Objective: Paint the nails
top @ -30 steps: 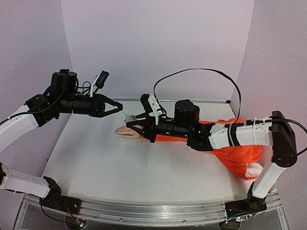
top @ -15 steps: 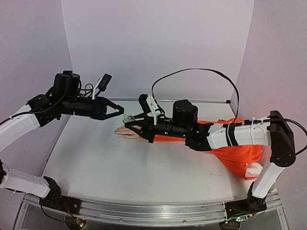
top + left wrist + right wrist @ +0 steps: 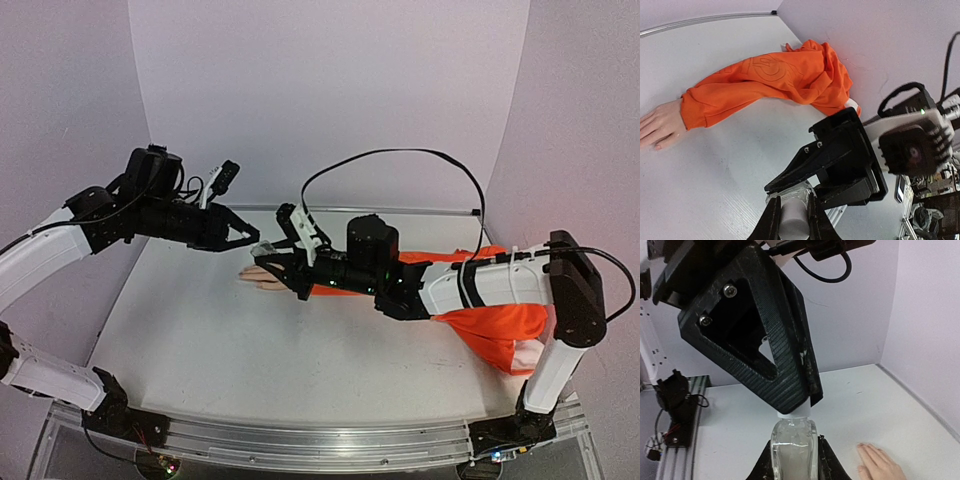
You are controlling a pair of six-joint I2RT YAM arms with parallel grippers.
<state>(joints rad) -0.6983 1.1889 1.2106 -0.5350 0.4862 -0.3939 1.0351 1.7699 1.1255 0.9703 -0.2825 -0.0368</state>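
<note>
The pale mannequin hand (image 3: 258, 277) lies flat on the table, sticking out of an orange sleeve (image 3: 492, 322). Its tiny nails show at the fingertips in the right wrist view (image 3: 861, 446). My right gripper (image 3: 277, 251) is shut on a small clear bottle (image 3: 792, 445) and holds it in the air above the hand. My left gripper (image 3: 250, 241) meets it from the left and is shut on the bottle's white cap (image 3: 793, 220). In the left wrist view the hand (image 3: 655, 129) lies far left and the sleeve (image 3: 770, 80) runs across the middle.
White table (image 3: 250, 360) with lilac walls at the back and both sides. The orange sleeve bunches at the right wall near my right arm's base. A black cable (image 3: 400, 155) arches over my right arm.
My left gripper has moved right and closed on the bottle's cap. My right arm has shifted the bottle slightly left to meet it.
</note>
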